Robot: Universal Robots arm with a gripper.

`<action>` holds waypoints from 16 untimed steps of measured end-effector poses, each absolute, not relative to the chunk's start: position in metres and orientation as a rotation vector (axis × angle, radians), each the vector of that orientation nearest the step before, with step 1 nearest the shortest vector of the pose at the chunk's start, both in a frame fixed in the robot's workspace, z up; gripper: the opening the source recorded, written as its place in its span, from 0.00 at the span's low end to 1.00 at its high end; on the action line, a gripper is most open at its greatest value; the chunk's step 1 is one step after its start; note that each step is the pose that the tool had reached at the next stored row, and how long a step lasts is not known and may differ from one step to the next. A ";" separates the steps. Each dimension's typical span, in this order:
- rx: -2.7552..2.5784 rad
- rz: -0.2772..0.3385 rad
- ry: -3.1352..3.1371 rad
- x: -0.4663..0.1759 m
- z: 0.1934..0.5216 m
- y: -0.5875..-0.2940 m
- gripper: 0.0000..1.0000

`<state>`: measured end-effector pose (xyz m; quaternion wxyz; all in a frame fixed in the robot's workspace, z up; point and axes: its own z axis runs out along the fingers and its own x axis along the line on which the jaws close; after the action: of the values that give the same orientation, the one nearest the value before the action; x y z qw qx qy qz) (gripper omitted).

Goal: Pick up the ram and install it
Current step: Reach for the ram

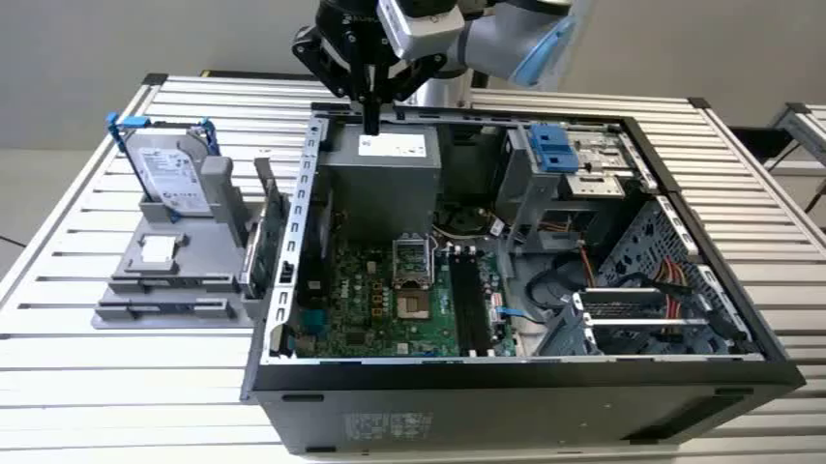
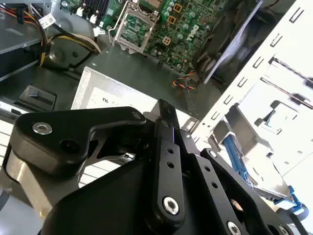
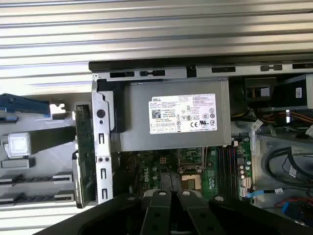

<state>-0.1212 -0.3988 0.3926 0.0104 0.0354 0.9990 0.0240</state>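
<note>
End effector (image 1: 371, 118) over case (image 1: 516, 411) — top cropped

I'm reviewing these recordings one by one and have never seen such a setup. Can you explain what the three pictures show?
The robot arm ends in a black end effector, its grasping part. The exterior view comes from a camera off the arm; both wrist views come from cameras riding on the arm, looking past the end effector. On the slatted metal table sits an open computer case, its green motherboard and grey power supply exposed. On the exterior view's left, a grey stand holds a silver hard drive with blue rails. The end effector hovers above the power supply, shut and holding nothing that I can see.
</note>
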 end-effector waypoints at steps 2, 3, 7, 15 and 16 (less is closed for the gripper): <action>0.110 0.075 3.118 -0.121 0.393 -0.399 0.00; 0.110 0.075 3.118 -0.121 0.393 -0.399 0.00; 0.110 0.075 3.118 -0.121 0.393 -0.399 0.00; 0.110 0.075 3.118 -0.124 0.393 -0.399 0.00; 0.110 0.075 3.118 -0.125 0.393 -0.399 0.00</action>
<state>-0.1248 -0.3988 0.3926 0.0104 0.0354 0.9990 0.0240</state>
